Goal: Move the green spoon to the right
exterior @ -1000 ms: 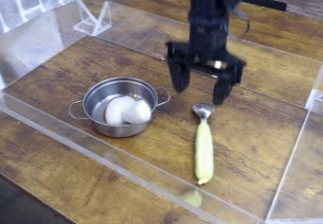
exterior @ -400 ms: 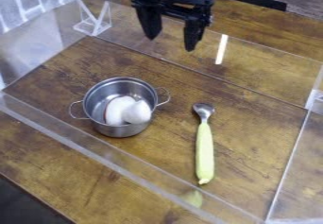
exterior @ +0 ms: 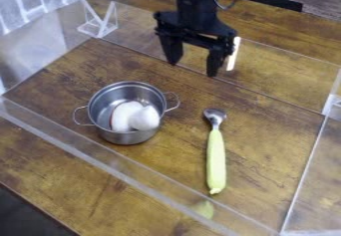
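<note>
The green spoon (exterior: 214, 152) lies flat on the wooden table, its yellow-green handle running toward the front edge and its small silver bowl pointing away. My gripper (exterior: 193, 63) hangs open above the table behind the spoon, well apart from it, with nothing between its dark fingers (exterior: 170, 49). The arm rises out of the top of the view.
A steel pot (exterior: 126, 114) holding a white object stands left of the spoon. Clear acrylic walls (exterior: 309, 170) border the table on the left, front and right. A small clear stand (exterior: 98, 21) sits at the back left.
The gripper rose from just above the spoon's bowl and went back and left, then came forward and right to where it hangs now. Spoon and pot have not moved.
</note>
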You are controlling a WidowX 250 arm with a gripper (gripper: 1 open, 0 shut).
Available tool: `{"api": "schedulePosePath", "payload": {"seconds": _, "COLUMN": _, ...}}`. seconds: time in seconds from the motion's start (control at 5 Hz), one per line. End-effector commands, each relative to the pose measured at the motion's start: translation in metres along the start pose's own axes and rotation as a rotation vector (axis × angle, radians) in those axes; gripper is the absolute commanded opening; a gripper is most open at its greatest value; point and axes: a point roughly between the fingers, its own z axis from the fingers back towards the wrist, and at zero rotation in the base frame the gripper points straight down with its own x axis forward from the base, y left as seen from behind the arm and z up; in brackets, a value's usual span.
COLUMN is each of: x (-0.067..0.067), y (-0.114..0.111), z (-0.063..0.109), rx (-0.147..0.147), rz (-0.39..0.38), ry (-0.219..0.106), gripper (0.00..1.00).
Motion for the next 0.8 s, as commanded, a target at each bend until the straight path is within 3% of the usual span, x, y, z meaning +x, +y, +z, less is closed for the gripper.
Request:
{"api": "schedulePosePath", "payload": {"seconds": 0.0, "x": 0.032, "y": -0.018, "z": 0.016, "rx": -0.022, "rz": -0.049, "ry": -0.098, "gripper": 1.00}}
{"api": "schedulePosePath", "payload": {"seconds": 0.2, "x": 0.032, "y": -0.011, "z": 0.019, "rx": -0.018, "rz": -0.089, "ry": -0.087, "gripper": 1.00}}
{"api": "schedulePosePath", "payload": {"seconds": 0.6, "x": 0.029, "y": 0.006, "z": 0.002, "rx": 0.010, "rz": -0.051, "ry": -0.043, "gripper": 1.00}}
